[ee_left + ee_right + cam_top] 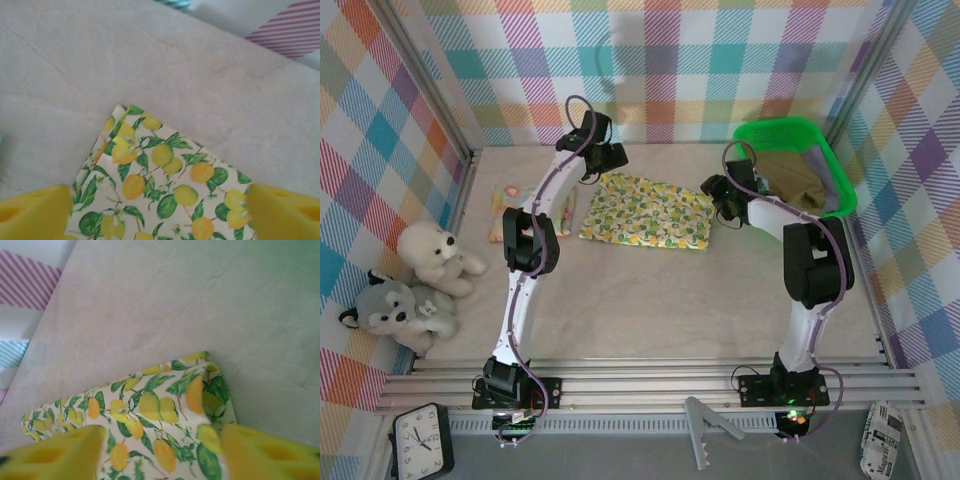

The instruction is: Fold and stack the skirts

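Note:
The yellow-green lemon-print skirt [645, 210] lies folded flat in the middle of the table. My left gripper [605, 165] hovers at its far left corner, and in the left wrist view the yellow fingers [35, 212] stand wide apart over that corner of the skirt [165, 180]; the left gripper [160, 217] is open. At the right edge my right gripper [713, 188] is also open [160, 455], its fingers [270, 452] astride the folded corner of the skirt [160, 410]. A pale yellow-pink floral skirt [508, 198] lies at the left, partly behind the left arm. An olive-khaki skirt [790, 175] sits in the tray.
The green plastic tray [775, 130] stands at the back right, with a lavender-grey cloth [832, 203] at its right side. A white plush toy [435, 255] and a grey one [395, 310] sit at the left. Plaid walls close in the table.

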Motion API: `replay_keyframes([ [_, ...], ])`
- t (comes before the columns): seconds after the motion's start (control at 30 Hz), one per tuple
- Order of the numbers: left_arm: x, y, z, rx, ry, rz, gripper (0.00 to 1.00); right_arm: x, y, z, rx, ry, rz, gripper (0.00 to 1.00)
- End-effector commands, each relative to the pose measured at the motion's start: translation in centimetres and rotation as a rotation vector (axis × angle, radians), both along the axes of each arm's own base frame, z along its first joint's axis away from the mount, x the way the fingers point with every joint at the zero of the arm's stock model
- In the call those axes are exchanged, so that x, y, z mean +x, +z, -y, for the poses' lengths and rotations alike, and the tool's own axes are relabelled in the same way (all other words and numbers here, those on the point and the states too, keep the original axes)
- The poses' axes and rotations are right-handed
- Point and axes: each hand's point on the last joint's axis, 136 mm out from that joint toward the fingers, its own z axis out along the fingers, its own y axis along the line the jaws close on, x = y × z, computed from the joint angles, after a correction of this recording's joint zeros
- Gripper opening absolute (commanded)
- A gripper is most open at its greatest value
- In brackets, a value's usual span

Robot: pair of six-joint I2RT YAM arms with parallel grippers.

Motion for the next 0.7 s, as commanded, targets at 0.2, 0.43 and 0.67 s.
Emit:
replay_keyframes([
  [0.2, -6.0, 0.8, 4.5, -0.256, -0.159, -0.120, 1.00, -3.1, 4.0, -5.7, 0.003, 0.273, 0.074, 0.99],
  [0.43, -6.5, -5.1, 5.9, -0.293, -0.136, -0.263, 1.00, -2.2, 0.0, -8.5, 0.094, 0.336, -0.043, 0.99],
  [0.67, -11.8, -10.0, 4.5, -0.263, -0.092, -0.375, 1.00, -5.1, -3.6, -9.1, 0.084, 0.463, -0.177, 0.99],
])
